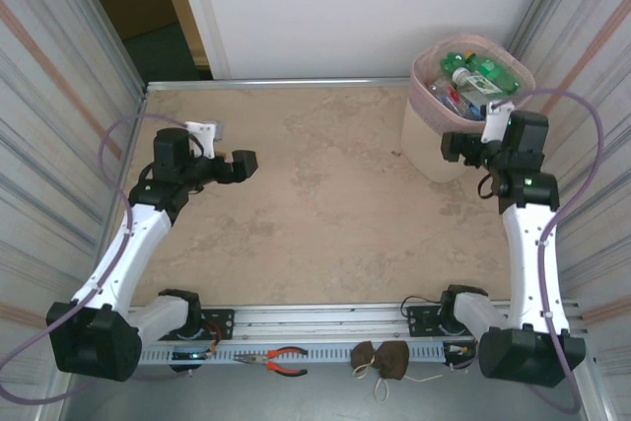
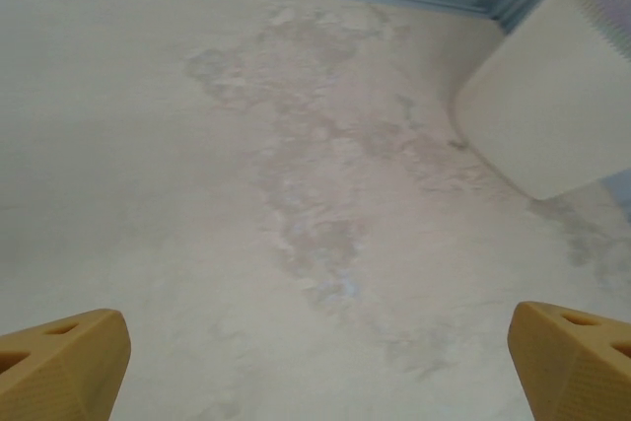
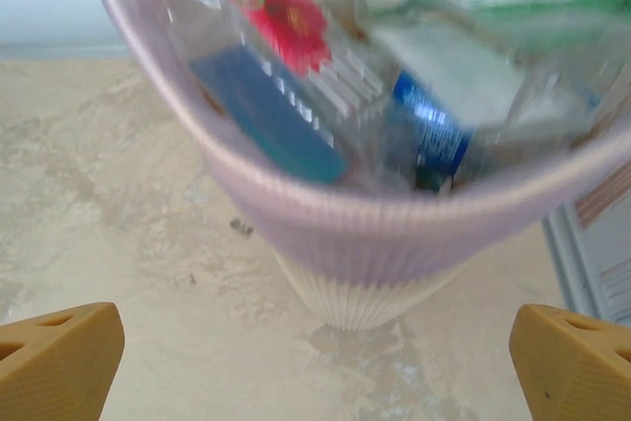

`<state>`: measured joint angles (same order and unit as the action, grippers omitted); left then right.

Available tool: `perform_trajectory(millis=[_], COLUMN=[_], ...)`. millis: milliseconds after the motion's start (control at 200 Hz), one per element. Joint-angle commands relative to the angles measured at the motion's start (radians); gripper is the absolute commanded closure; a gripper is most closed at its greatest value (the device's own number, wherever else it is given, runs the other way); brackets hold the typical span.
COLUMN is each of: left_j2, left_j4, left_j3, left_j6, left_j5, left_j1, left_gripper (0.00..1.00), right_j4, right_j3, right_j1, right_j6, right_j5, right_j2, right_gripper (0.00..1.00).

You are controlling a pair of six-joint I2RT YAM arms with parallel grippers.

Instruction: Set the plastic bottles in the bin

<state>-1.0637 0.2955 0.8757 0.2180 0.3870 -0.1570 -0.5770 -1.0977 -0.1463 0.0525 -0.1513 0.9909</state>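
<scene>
- Plastic bottles (image 1: 476, 79) fill the bin (image 1: 431, 150)
- Right gripper (image 1: 456, 146) hangs beside the bin, jaws wide apart, empty
- Left gripper (image 1: 243, 166) sits well apart from the bin, jaws wide, empty

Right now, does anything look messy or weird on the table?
Nothing looks spilled: the bottles sit inside the bin. The only odd bits are red-handled pliers and a brown pouch left on the near rail.

no text, brand or number is legible. the plastic bottles (image 3: 434, 135) in the bin (image 3: 325, 206) carry red, blue and green labels, but the print is blurred in the right wrist view and too small in the top view.
</scene>
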Motion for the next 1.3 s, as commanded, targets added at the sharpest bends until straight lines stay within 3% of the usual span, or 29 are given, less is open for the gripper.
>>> perform_trajectory(millis=[0, 120, 316, 471, 646, 852, 1037, 1147, 1293], left_j2=[0.061, 0.129, 0.215, 0.202, 0.121, 0.011, -0.096, -0.168, -0.254], left_j4=[0.036, -0.019, -0.225, -0.353, -0.519, -0.766, -0.974, -1.023, -1.05], left_j3=[-0.058, -0.148, -0.338, -0.454, -0.528, -0.597, -0.616, -0.588, -0.541], left_j6=[-0.069, -0.096, -0.158, -0.146, -0.172, -0.235, -0.252, -0.268, -0.31], left_j5=[-0.191, -0.342, -0.453, -0.573, -0.627, -0.577, -0.4, -0.32, -0.203], left_j1=[0.02, 0.024, 0.024, 0.024, 0.024, 0.029, 0.092, 0.118, 0.158], left_gripper=[0.01, 0.01, 0.01, 0.01, 0.01, 0.01, 0.01, 0.01, 0.01], right_j4=[0.154, 0.279, 0.575, 0.839, 1.101, 1.244, 1.225, 1.253, 1.414], right_j3=[0.131, 0.306, 0.572, 0.682, 0.709, 0.677, 0.649, 0.661, 0.71], right_j1=[-0.002, 0.021, 0.08, 0.09, 0.104, 0.118, 0.152, 0.121, 0.083], right_j6=[-0.048, -0.026, -0.01, -0.044, -0.055, -0.09, -0.04, -0.067, -0.094], right_j5=[-0.012, 0.014, 0.097, 0.15, 0.139, 0.07, 0.065, 0.025, -0.023], right_j2=[-0.069, -0.098, -0.056, 0.1, 0.288, 0.415, 0.463, 0.471, 0.545], right_gripper=[0.01, 0.01, 0.01, 0.01, 0.01, 0.01, 0.01, 0.01, 0.01])
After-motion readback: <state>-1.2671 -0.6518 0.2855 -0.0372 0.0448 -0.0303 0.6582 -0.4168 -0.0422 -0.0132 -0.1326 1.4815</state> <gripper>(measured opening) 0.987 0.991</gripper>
